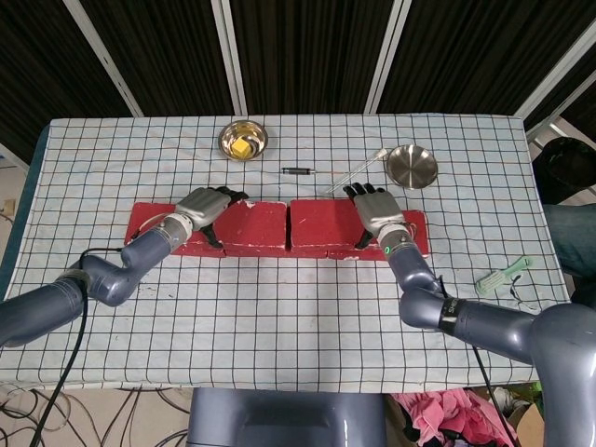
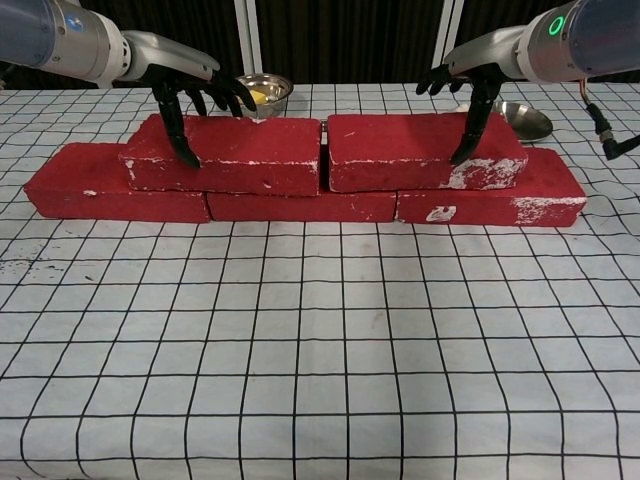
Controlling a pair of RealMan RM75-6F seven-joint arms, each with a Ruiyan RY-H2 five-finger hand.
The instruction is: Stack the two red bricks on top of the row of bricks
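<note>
I see both upper red bricks, left brick (image 2: 228, 152) and right brick (image 2: 420, 150), sitting side by side on the bottom row (image 2: 300, 204). My left hand (image 2: 190, 88) rests open on the left one, my right hand (image 2: 470, 85) the right.

Head view high above, looking down the table (image 1: 466, 140), chest view low, seemingly near, both sharing the bricks (image 2: 225, 152).

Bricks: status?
Left hand and right hand each rest open on an upper brick, fingers over the front face. Left brick, right brick sit on the row. Nothing in the way.
</note>
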